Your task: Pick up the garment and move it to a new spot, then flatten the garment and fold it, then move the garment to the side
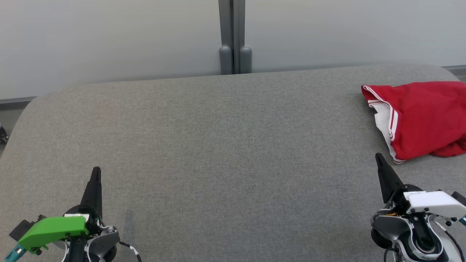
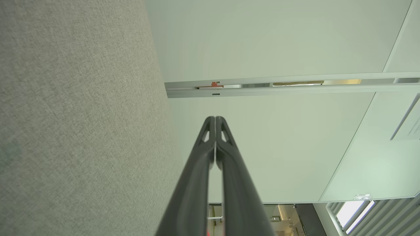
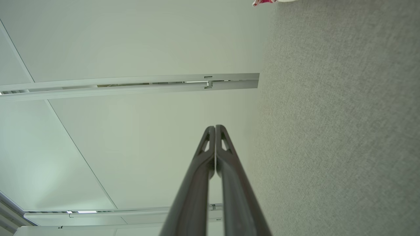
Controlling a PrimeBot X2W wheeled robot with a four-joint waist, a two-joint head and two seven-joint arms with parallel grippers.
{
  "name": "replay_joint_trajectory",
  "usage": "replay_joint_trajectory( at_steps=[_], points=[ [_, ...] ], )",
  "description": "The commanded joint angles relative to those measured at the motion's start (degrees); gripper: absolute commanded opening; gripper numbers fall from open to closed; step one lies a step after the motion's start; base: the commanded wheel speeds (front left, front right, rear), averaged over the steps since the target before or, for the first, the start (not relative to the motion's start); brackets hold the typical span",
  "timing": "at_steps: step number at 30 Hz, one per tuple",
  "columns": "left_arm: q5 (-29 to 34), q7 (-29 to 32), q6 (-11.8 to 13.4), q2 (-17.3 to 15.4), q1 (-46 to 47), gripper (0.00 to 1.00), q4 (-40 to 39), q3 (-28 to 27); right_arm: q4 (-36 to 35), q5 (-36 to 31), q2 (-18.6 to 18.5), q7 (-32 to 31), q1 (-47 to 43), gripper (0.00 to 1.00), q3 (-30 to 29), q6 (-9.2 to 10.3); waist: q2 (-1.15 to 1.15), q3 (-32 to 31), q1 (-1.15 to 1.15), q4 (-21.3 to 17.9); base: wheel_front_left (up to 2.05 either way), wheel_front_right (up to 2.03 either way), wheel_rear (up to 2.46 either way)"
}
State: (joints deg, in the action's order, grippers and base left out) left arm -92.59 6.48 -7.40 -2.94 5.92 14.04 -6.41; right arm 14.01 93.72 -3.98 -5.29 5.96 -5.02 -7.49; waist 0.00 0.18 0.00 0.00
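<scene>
The garment (image 1: 422, 118) is a red piece with white trim, lying bunched at the far right of the grey table (image 1: 225, 145) and running off the head view's right edge. A sliver of the garment (image 3: 262, 2) shows at the top of the right wrist view. My right gripper (image 1: 379, 157) is shut and empty at the lower right, its tip just short of the garment's near edge. My left gripper (image 1: 96, 170) is shut and empty at the lower left, far from the garment. Both wrist views show the fingertips pressed together: left gripper (image 2: 215, 118), right gripper (image 3: 215, 127).
The grey fabric-covered table has rounded far corners. Behind it stands a pale wall with a grey vertical post (image 1: 235, 36). A wide stretch of bare table lies between the two grippers.
</scene>
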Motion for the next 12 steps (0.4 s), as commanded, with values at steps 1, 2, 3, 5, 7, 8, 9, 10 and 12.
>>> replay_joint_trajectory(
  at_steps=[1,2,3,5,7,8,9,10,12],
  points=[
    [0.1,0.1,-0.3,0.0,0.6,0.0,0.1,-0.2,0.1,-0.2,0.1,-0.3,0.4,0.0,-0.2,0.0,0.0,0.0,0.0,0.0,0.0,0.0,0.0],
    [0.1,0.1,-0.3,0.0,0.7,0.0,0.0,-0.2,0.1,-0.3,0.1,-0.3,0.4,0.0,-0.2,0.0,0.0,0.0,0.0,0.0,0.0,0.0,0.0],
    [0.1,0.1,-0.3,0.0,0.7,0.0,0.0,-0.2,0.1,-0.3,0.1,-0.3,0.4,0.0,-0.2,0.0,0.0,0.0,0.0,0.0,0.0,0.0,0.0],
    [0.1,0.1,-0.3,0.0,0.7,0.0,0.1,-0.2,0.1,-0.3,0.2,-0.3,0.4,0.0,-0.3,0.0,0.0,0.0,0.0,0.0,0.0,0.0,0.0],
    [0.1,0.1,-0.3,0.0,0.7,0.0,0.0,-0.2,0.1,-0.4,0.2,-0.3,0.4,0.0,-0.3,0.0,0.0,0.0,0.0,0.0,0.0,0.0,0.0],
    [0.1,0.1,-0.3,0.0,0.7,0.0,0.0,-0.2,0.1,-0.4,0.2,-0.3,0.4,0.0,-0.3,0.0,0.0,0.0,0.0,0.0,0.0,0.0,0.0],
    [0.1,0.1,-0.3,0.0,0.7,0.0,0.1,-0.2,0.1,-0.4,0.2,-0.3,0.4,0.0,-0.3,0.0,0.0,0.0,0.0,0.0,0.0,0.0,0.0],
    [0.1,0.1,-0.3,0.0,0.7,0.0,0.0,-0.2,0.1,-0.4,0.2,-0.4,0.4,0.0,-0.4,0.0,0.0,0.0,0.0,0.0,0.0,0.0,0.0],
    [0.1,0.1,-0.3,0.0,0.7,0.0,0.0,-0.2,0.1,-0.5,0.3,-0.4,0.5,0.0,-0.4,0.0,0.0,0.0,0.0,0.0,0.0,0.0,0.0]
  ],
)
